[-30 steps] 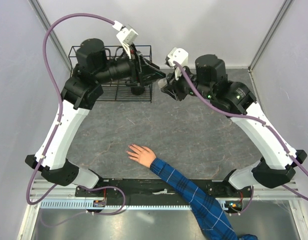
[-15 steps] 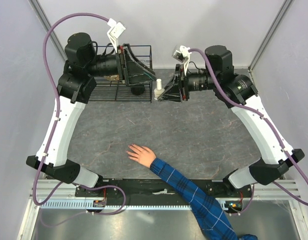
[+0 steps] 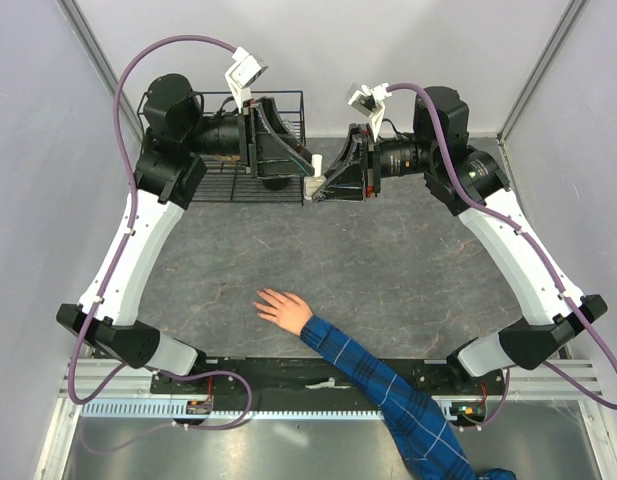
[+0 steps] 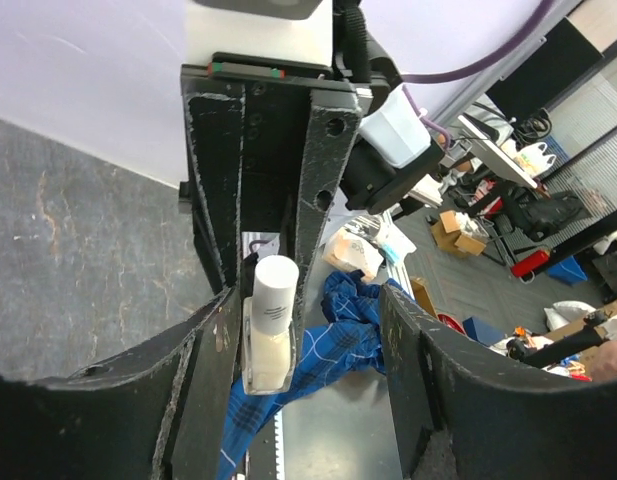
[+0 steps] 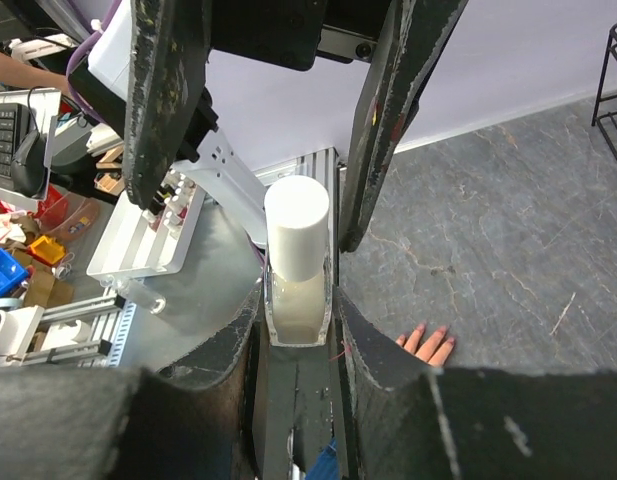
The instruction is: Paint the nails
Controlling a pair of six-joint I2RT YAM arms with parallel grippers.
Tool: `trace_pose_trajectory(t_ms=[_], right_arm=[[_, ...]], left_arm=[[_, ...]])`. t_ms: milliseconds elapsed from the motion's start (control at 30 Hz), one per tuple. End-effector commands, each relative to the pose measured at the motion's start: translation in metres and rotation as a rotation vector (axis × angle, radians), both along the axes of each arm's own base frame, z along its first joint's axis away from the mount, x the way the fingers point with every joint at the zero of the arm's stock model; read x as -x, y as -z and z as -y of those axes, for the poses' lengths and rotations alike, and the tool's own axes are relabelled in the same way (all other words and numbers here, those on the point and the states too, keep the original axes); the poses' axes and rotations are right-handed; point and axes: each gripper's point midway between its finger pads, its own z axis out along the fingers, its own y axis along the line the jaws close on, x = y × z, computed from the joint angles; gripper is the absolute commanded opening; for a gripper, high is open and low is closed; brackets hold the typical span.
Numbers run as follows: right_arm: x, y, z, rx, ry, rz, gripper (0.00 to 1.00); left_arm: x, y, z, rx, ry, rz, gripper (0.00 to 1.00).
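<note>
Two grippers, seemingly uncapping: right gripper [image 5: 298,322] clamps the clear bottle [image 5: 296,300]; left gripper [image 4: 308,308] gapes around its white cap [image 5: 296,228]. Next, likely pinch and twist.

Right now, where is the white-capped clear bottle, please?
In the top view the white-capped clear bottle is at the table's far middle, beside the black wire rack, clamped in the right gripper, the open left gripper facing it.

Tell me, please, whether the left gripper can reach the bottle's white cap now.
Probably yes: the open left gripper flanks the white cap, which juts bare beyond the right gripper.
</note>
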Motion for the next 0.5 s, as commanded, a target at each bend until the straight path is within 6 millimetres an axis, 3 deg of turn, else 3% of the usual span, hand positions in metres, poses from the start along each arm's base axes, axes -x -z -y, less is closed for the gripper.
trace_pose_trajectory(t_ms=[0, 233, 267, 300, 333, 400, 467], right_arm=[[0.004, -0.014, -0.001, -0.044, -0.037, 0.046, 0.00], [0.002, -0.015, -0.001, -0.046, -0.019, 0.062, 0.00], [0.000, -0.014, -0.001, -0.043, -0.011, 0.063, 0.00], [-0.001, -0.014, 0.000, -0.042, 0.001, 0.067, 0.00], [-0.002, -0.014, 0.001, -0.042, 0.017, 0.073, 0.00], [-0.012, -0.013, 0.003, -0.036, 0.076, 0.086, 0.00], [-0.023, -0.012, 0.003, -0.027, 0.144, 0.092, 0.00]], left_arm=[[0.008, -0.013, 0.003, 0.026, 0.064, 0.024, 0.63], [0.009, -0.017, 0.013, 0.028, 0.110, 0.028, 0.51], [0.009, -0.018, 0.013, 0.030, 0.108, 0.034, 0.46], [0.009, -0.019, 0.013, 0.030, 0.108, 0.034, 0.32], [0.008, -0.021, 0.013, 0.034, 0.098, 0.045, 0.28], [0.003, -0.021, 0.014, 0.034, 0.061, 0.055, 0.04], [0.000, -0.022, 0.014, 0.030, 0.015, 0.076, 0.02]])
